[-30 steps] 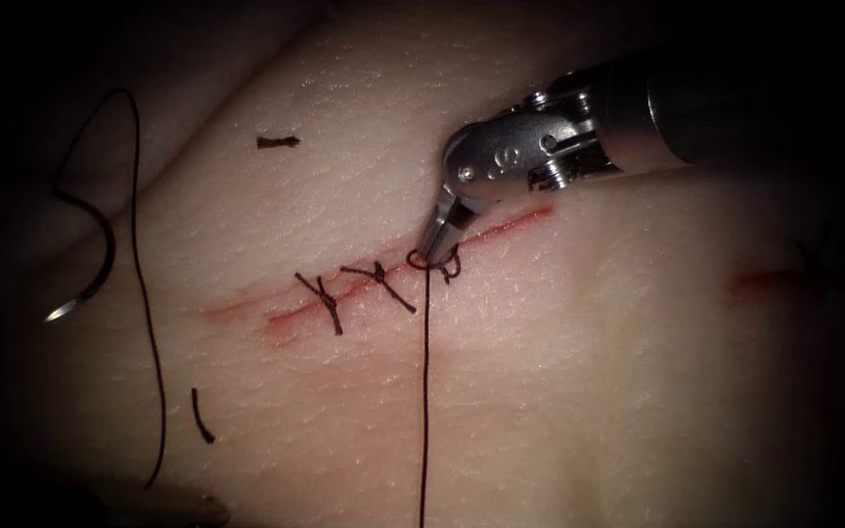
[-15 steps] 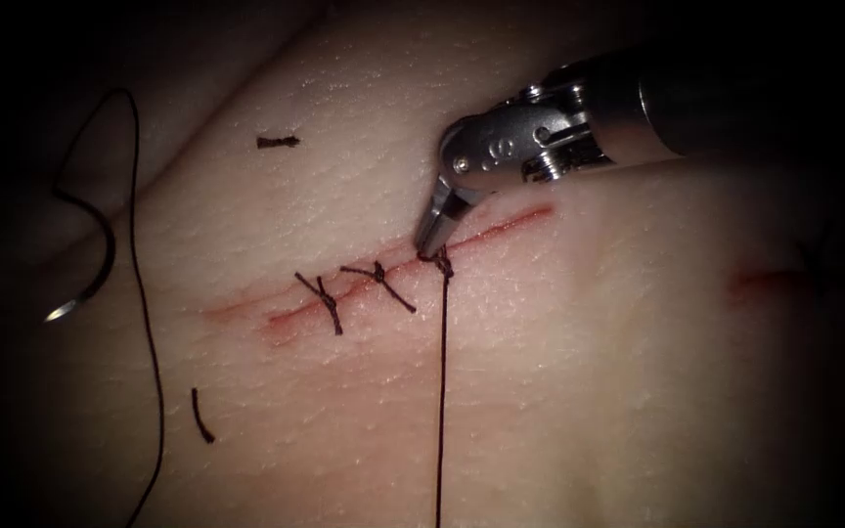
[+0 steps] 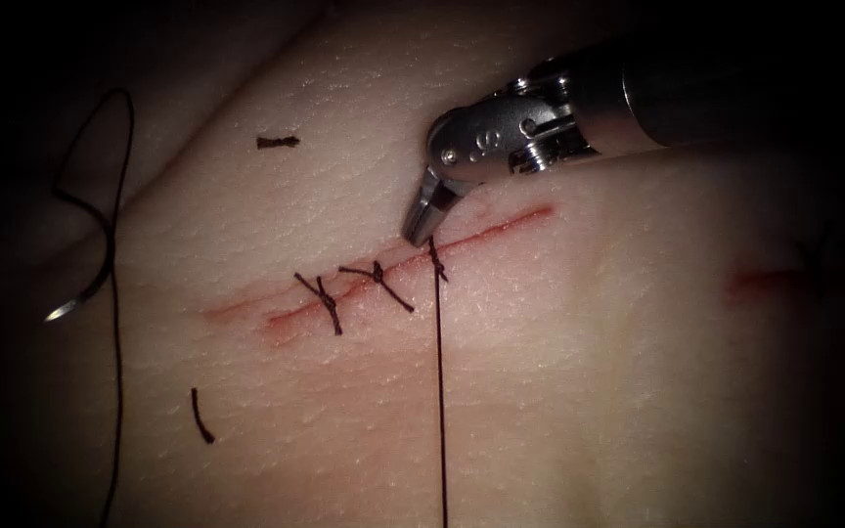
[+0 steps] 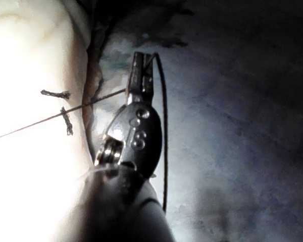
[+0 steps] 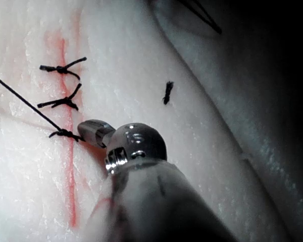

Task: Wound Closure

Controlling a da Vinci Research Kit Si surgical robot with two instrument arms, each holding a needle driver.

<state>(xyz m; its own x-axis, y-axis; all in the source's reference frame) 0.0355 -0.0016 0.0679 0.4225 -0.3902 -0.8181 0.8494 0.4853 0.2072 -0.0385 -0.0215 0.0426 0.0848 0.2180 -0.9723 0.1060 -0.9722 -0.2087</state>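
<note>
The cut [image 3: 501, 227] runs slantwise across the tissue [image 3: 589, 372]. My right tool [image 3: 417, 238] enters from the upper right, jaws shut on the short thread end at a tight knot [image 3: 435, 256] on the cut; the tool [image 5: 83, 128] and the knot [image 5: 65, 134] also show in the right wrist view. From that knot the long thread [image 3: 439, 391] runs straight down, taut. My left tool [image 4: 142, 56] is shut on this thread [image 4: 81, 107] beside the tissue. The curved needle [image 3: 108, 264] lies free at the far left, not in the tissue and held by neither tool.
Two finished stitches [image 3: 325, 301] [image 3: 378, 279] cross the cut left of the knot. Cut thread ends [image 3: 278, 142] [image 3: 202, 416] lie on the tissue. Slack thread [image 3: 117, 372] trails from the needle. A red mark [image 3: 765, 282] sits far right.
The open loop at the cut has closed into a tight knot. The long thread shifted right and went taut. The right tool rose slightly up and left; the slack thread at left drifted left.
</note>
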